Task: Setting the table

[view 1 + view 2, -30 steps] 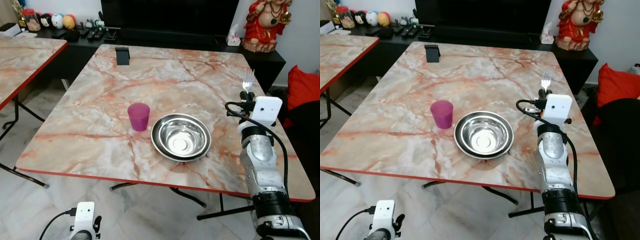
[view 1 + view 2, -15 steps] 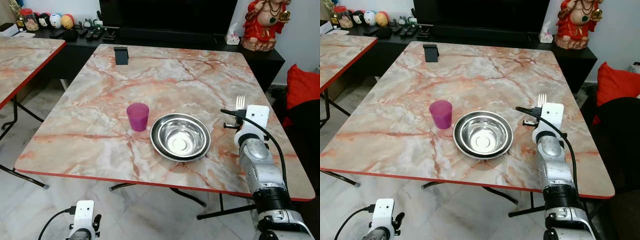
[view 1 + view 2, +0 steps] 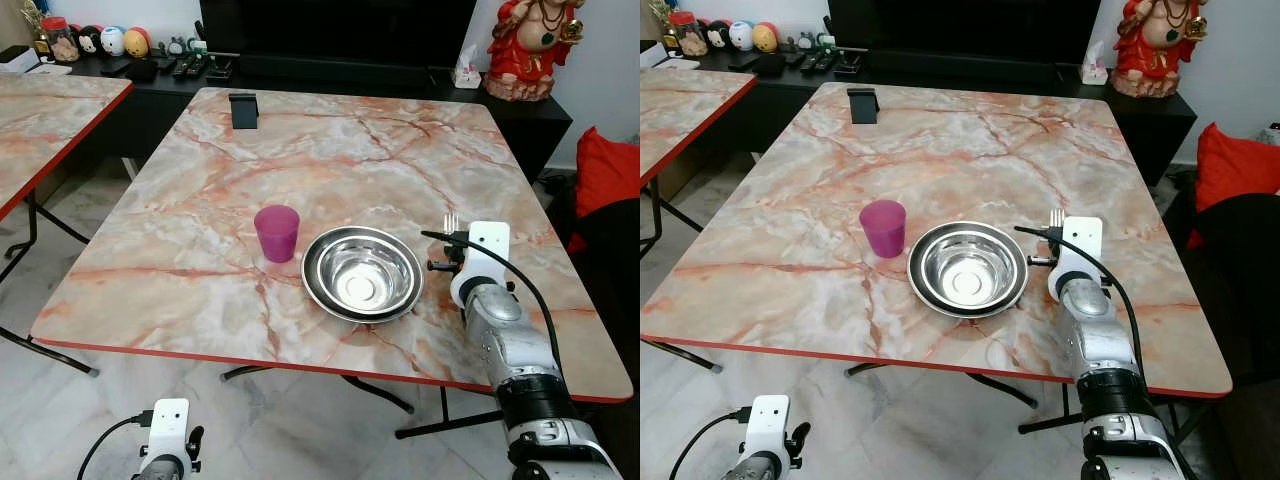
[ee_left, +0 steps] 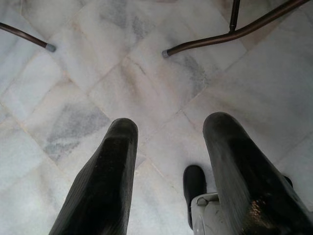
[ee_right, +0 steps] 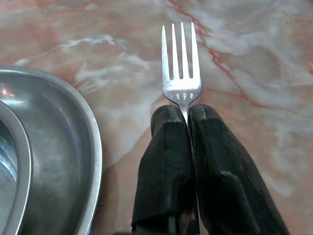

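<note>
Beside bowl (image 3: 362, 274) rim: right jaws (image 5: 188, 115) gripping fork (image 5: 181, 63).

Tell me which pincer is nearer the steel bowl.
Right. The right pincer, shut on a fork, is just beside the steel bowl over the table. The left pincer hangs low over the floor.

This is a home, a living or dining room. A marble-patterned folding table (image 3: 330, 150) with a red edge stands on a pale marble-tile floor (image 3: 60, 420), with a second like it at the left of the frame (image 3: 40, 120). Along the top runs a low black cabinet (image 3: 300, 75) under a dark TV (image 3: 335, 30), carrying remotes (image 3: 190, 68), small round figurines (image 3: 115, 42) and a jar (image 3: 60, 40). A red statue (image 3: 530, 45) stands at upper right, and a red cushion (image 3: 608, 175) lies at the right edge.
</note>
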Motion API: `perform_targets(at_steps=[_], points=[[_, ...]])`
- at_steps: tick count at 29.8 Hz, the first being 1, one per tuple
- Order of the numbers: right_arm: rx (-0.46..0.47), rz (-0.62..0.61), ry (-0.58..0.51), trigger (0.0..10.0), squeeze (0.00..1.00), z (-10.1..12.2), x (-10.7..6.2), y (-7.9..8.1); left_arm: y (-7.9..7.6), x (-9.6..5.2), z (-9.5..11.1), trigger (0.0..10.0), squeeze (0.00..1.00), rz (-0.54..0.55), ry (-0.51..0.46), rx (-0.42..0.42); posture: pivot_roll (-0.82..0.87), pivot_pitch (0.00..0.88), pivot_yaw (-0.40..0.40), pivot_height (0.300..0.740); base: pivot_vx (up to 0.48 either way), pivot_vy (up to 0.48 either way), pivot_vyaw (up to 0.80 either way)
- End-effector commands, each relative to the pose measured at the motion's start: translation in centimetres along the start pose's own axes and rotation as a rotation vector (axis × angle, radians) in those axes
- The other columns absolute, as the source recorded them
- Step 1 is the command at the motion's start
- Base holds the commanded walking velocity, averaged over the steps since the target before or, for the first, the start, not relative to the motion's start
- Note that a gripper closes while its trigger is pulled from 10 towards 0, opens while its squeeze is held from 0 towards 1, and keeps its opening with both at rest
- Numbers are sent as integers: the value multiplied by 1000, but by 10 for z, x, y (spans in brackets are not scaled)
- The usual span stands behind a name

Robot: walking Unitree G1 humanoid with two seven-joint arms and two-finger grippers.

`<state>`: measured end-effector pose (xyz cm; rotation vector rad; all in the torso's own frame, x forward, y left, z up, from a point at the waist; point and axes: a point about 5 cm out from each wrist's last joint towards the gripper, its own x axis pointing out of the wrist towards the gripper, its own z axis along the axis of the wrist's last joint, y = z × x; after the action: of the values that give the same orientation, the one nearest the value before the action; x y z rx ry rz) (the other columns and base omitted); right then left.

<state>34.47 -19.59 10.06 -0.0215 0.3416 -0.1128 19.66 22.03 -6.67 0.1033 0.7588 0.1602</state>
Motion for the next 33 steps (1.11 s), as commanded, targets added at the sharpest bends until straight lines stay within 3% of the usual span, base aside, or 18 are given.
perform_targets(at_steps=[1,10,33], points=[[-1,-14,25,10000,0,-2,0,-2,-1,0,-1,10000,0,-4,14,-6,-30,4,-50,740,0,0,0],[17,-72,46,10000,0,-8,1,-8,-1,0,-1,10000,0,-5,17,-1,-31,7,-47,740,0,0,0],[58,-31,73,10000,0,-19,2,5,0,0,-3,10000,0,-5,21,4,-27,9,-46,740,0,0,0]])
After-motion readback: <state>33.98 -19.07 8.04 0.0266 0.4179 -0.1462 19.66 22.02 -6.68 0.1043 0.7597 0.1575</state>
